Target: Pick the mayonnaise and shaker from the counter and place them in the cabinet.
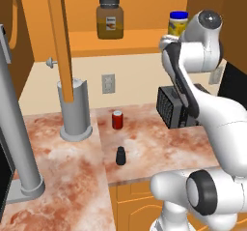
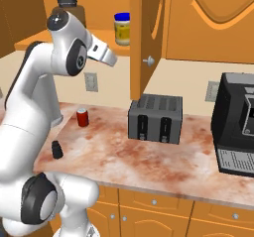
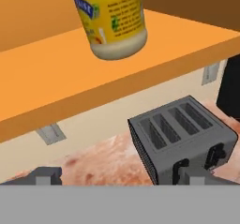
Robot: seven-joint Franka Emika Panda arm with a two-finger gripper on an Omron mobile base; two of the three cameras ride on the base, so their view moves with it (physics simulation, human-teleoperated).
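Hand view: two dark fingertips [image 3: 44,175] stand wide apart at the lower left and lower right of the frame, nothing between them. The fingers are spread wide and released; they grip nothing and touch nothing.

The mayonnaise [image 3: 112,19] stands on the cabinet shelf [image 3: 61,85] at the top centre of the hand view, apart from the fingers. Yellow label faces the camera. It appears tilted there, though the camera itself is rolled; in both base views the jar stands upright. In the right base view the mayonnaise [image 2: 122,29] sits at upper centre, just left of the open orange door [image 2: 145,37]. In the left base view it is at upper right, partly behind the arm.

The amber jar [image 1: 110,18] with a dark lid is on the same shelf, at top centre of the left base view, well apart from the mayonnaise.

The shaker [image 1: 120,156] stands upright on the worktop [image 1: 144,143], at centre of the left base view, near the front edge. In the right base view the shaker [image 2: 58,149] is at centre left, close beside the arm. The red can [image 1: 117,120] stands behind it, nearer the wall, the two apart.

The grey toaster [image 3: 180,141] is on the worktop below the shelf, at lower right of the hand view.
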